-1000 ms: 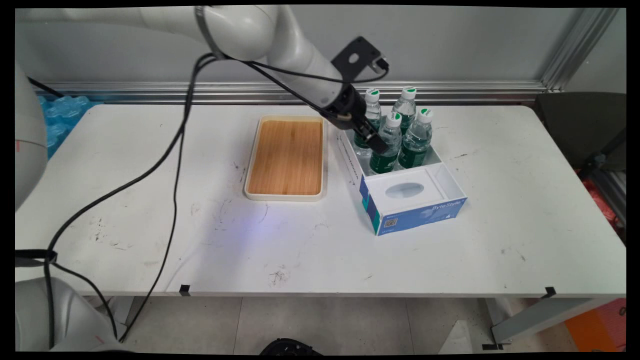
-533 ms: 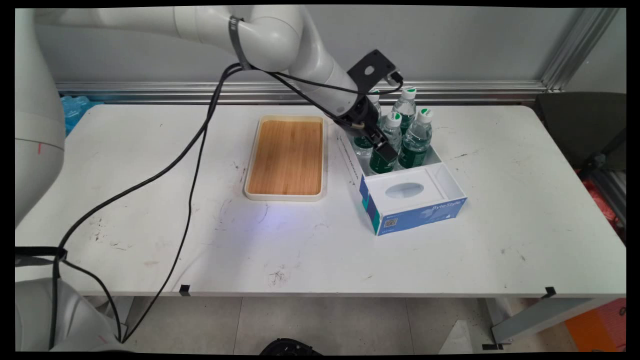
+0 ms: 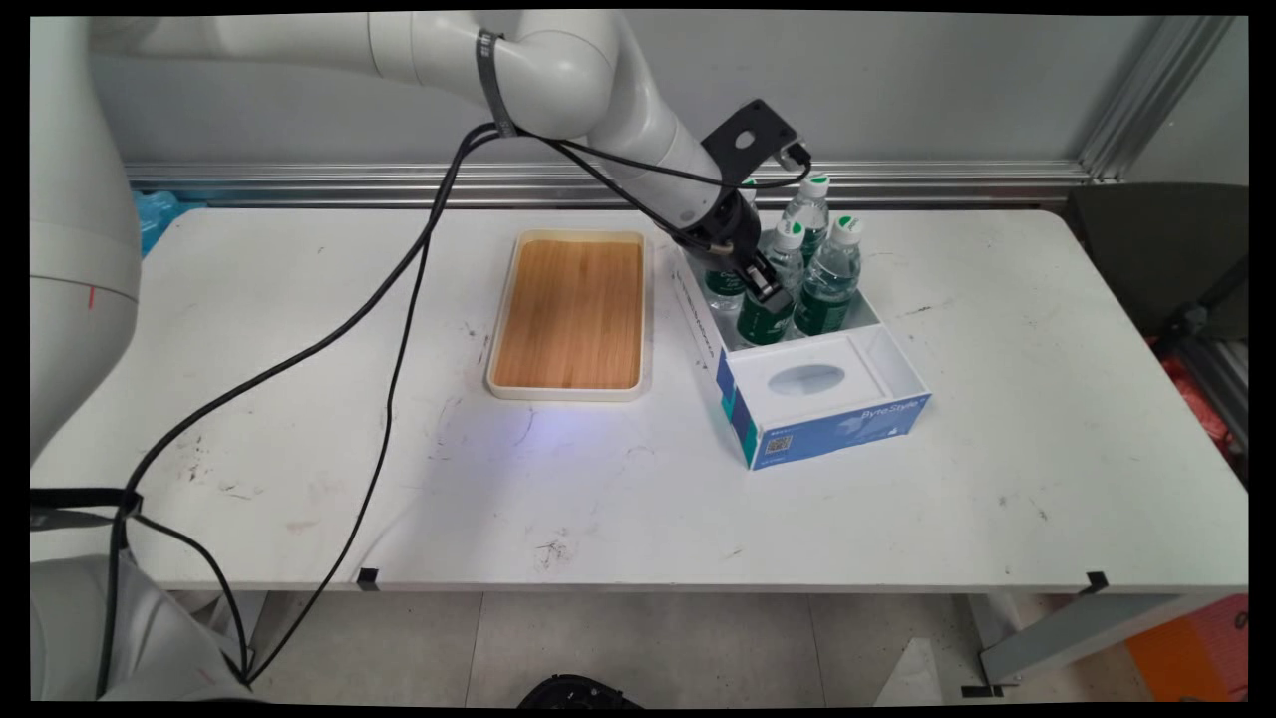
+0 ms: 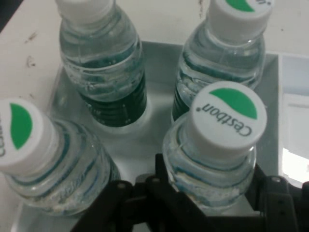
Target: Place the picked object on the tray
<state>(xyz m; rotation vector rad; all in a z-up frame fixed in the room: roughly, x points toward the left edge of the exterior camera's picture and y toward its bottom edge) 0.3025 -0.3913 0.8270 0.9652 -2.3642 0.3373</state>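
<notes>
Several clear water bottles with white and green caps stand in the back part of an open blue and white box. My gripper reaches down among them and is shut on the neck of the front left bottle. In the hand view this bottle, its cap lettered Cestbon, sits between the gripper fingers, which press on both of its shoulders. Three other bottles stand close around it. In the main view the arm hides part of the back left bottle.
A shallow white tray with a wooden floor lies just left of the box. The box's front part holds a white insert with an oval hollow. Black cables hang from the arm over the table's left half.
The gripper has come down and to the right into the box and closed round the front left bottle's neck. The bottles stand about where they were.
</notes>
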